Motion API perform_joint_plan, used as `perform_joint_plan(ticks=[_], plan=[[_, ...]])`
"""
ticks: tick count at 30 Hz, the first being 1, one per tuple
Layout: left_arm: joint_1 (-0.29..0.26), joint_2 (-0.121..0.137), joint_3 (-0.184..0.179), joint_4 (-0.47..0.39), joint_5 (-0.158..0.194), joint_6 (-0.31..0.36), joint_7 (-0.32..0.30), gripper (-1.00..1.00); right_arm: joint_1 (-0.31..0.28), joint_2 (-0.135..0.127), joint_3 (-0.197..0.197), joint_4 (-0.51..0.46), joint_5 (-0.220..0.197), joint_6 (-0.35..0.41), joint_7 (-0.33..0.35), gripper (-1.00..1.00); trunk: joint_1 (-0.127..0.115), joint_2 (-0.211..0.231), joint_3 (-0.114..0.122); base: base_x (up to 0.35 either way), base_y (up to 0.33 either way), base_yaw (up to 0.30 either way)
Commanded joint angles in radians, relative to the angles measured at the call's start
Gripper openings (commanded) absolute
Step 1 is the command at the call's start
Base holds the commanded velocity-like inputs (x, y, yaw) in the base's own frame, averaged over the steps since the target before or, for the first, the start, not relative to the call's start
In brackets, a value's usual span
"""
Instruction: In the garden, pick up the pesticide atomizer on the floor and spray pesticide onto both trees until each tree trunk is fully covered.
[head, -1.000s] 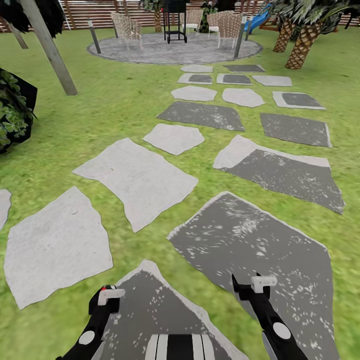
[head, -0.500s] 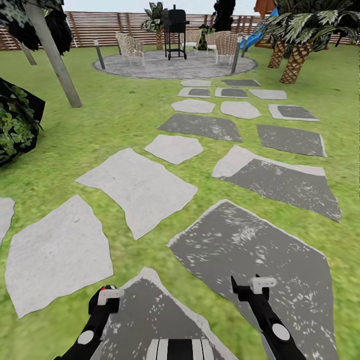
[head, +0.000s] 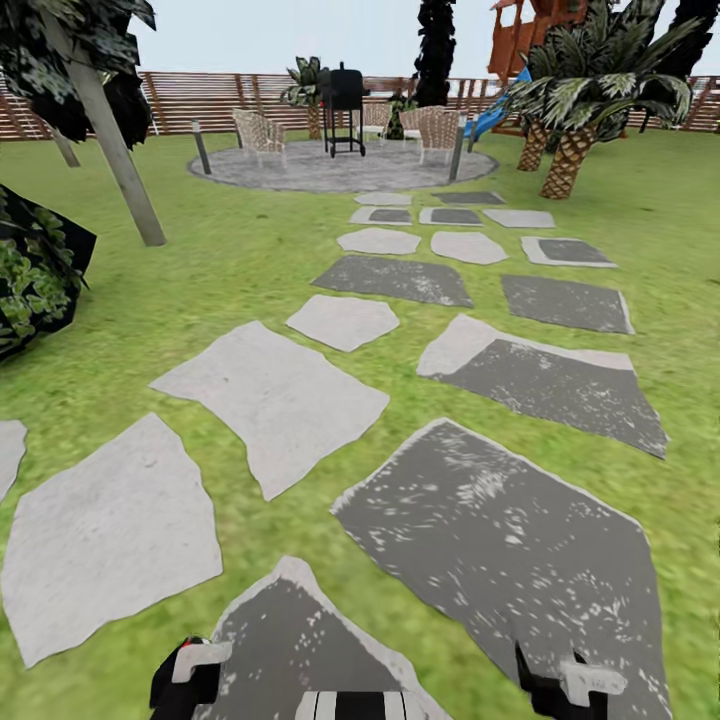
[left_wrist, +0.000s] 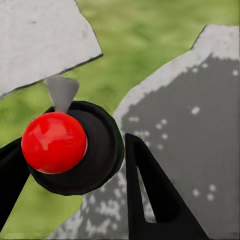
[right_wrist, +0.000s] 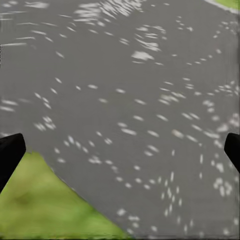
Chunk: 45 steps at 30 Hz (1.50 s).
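The left claw (head: 195, 665) is closed around a black, round-bodied pesticide atomizer (left_wrist: 95, 160) with a glossy red ball cap and a small grey cone-shaped nozzle. In the left wrist view the bottle sits between the two black fingers (left_wrist: 150, 195), and its body touches the inner edge of the one that shows most fully. Below this claw lie a dark grey speckled stepping stone (left_wrist: 200, 125), a strip of blurry green grass lawn (left_wrist: 150, 45), and beyond that a pale grey stone slab (left_wrist: 40, 40).

The right claw (head: 575, 685) is spread wide with nothing between its fingers. In the right wrist view only its black fingertips (right_wrist: 10, 152) show at the picture's edges. It hangs over a large dark grey flagstone (right_wrist: 130, 90), with a patch of grass near one fingertip.

Ahead of both claws a path of pale and dark stones (head: 270, 390) runs across the lawn to a round grey paved patio (head: 330, 170). On the patio stand wicker chairs (head: 258, 132) and a black grill (head: 344, 95).

Far ahead of the left claw and out to its left, a thick, bare, grey-brown leaning tree trunk (head: 118, 165) rises from the grass. A dark leafy shrub (head: 30, 270) sits nearer on that same side. Far ahead of the right claw and off to its right stand short fan-leaved palms (head: 570, 120). A brown slatted wooden fence (head: 220, 100) closes the garden behind them.
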Motion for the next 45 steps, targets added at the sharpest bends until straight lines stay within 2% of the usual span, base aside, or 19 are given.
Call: perform_joint_plan(ticks=[1, 4, 5, 7, 23, 32, 45], plan=[[0.010, 0.003, 0.004, 0.001, 0.000, -0.003, 0.006, -1.00, 0.000, 0.002, -0.002, 0.023, 0.002, -0.030, 0.002, 1.00, -0.001, 0.000, 0.005, 0.000, 0.000, -0.079], [0.034, 0.008, 0.034, 0.006, 0.000, -0.005, 0.003, -1.00, 0.001, 0.007, -0.001, 0.067, 0.014, -0.065, 0.002, 1.00, -0.002, 0.001, 0.018, 0.000, 0.000, -0.035], [0.056, 0.015, 0.067, 0.018, 0.001, -0.013, -0.001, -1.00, 0.001, 0.020, 0.000, 0.109, 0.062, -0.081, 0.002, 1.00, -0.002, 0.001, 0.022, 0.000, 0.000, -0.003], [0.059, 0.015, 0.070, 0.026, 0.002, -0.015, -0.001, -1.00, 0.001, 0.027, 0.000, 0.114, 0.083, -0.083, -0.001, 1.00, -0.003, 0.001, 0.030, 0.000, 0.000, -0.001], [0.059, 0.015, 0.072, 0.048, 0.004, -0.017, -0.003, -1.00, 0.001, 0.026, -0.004, 0.116, 0.084, -0.085, -0.005, 1.00, -0.011, 0.005, 0.092, 0.000, 0.000, -0.001], [0.059, 0.015, 0.071, 0.048, 0.004, -0.018, -0.003, -1.00, 0.001, 0.027, -0.004, 0.138, 0.081, -0.085, -0.005, 1.00, -0.015, 0.007, 0.130, 0.000, 0.000, -0.130], [0.059, 0.013, 0.071, 0.048, 0.004, -0.018, -0.003, -1.00, 0.001, 0.028, -0.004, 0.142, 0.081, -0.085, -0.007, 1.00, -0.020, 0.010, 0.181, 0.000, 0.000, -0.014]])
